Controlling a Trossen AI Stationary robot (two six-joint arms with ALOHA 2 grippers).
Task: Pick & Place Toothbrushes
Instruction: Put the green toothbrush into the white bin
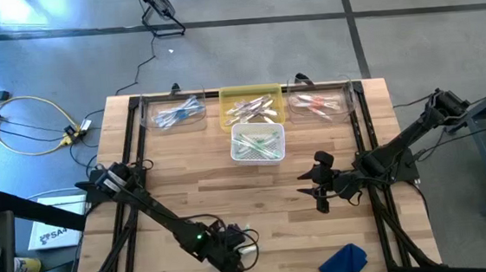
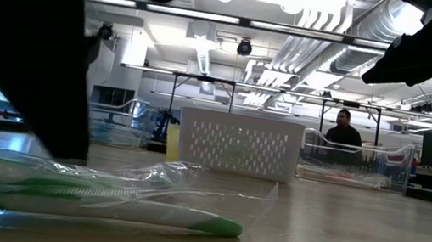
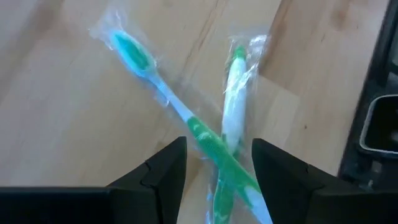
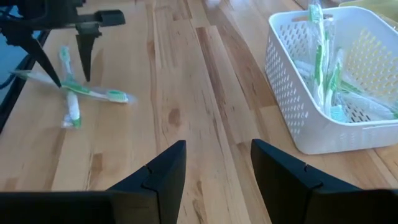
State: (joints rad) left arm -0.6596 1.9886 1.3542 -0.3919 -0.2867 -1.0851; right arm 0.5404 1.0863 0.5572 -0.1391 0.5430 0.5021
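Observation:
Two wrapped green-and-white toothbrushes (image 3: 186,118) lie crossed on the wooden table near its near edge, also seen in the right wrist view (image 4: 93,94) and up close in the low view (image 2: 142,211). My left gripper (image 3: 217,149) is open and points down over their crossing, one finger on each side (image 4: 69,81); no touch shows. My right gripper (image 1: 311,191) hangs open above the table's right half (image 4: 217,149), holding nothing. More green toothbrushes lie in the white basket (image 1: 258,143).
Along the far edge stand a clear tray (image 1: 172,114), a yellow tray (image 1: 252,107) and another clear tray (image 1: 319,104), each holding toothbrushes. A blue cloth (image 1: 344,260) lies at the near edge. Bare wood lies between the basket and the grippers. A person (image 2: 343,133) sits in the room behind.

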